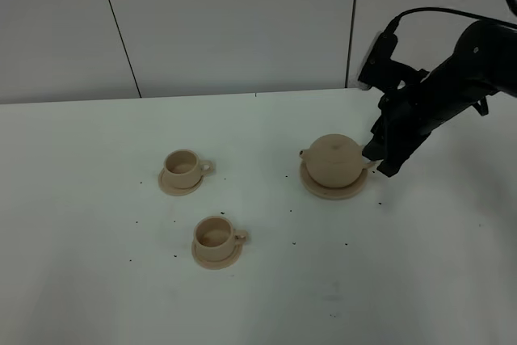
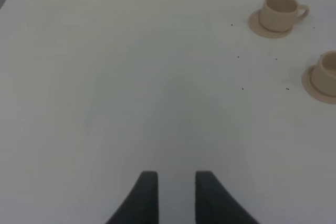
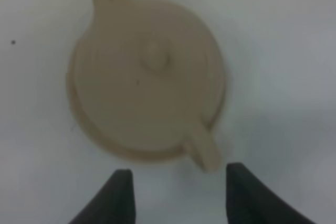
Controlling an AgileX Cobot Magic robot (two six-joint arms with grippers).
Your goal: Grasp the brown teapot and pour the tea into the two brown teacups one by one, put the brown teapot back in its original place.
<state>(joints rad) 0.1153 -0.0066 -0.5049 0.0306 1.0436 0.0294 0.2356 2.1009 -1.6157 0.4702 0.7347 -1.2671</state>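
The brown teapot sits on its wide flat saucer, right of centre, spout to the left and loop handle to the right. My right gripper hangs just right of the handle. In the right wrist view the teapot fills the frame, and its handle lies just short of the gap of the open right gripper, apart from both fingers. Two brown teacups stand on small saucers at the left. My left gripper is open and empty over bare table, far from the cups.
The white table carries small dark specks around the cups and the pot. A pale panelled wall runs behind the table's far edge. The left arm does not show in the exterior high view.
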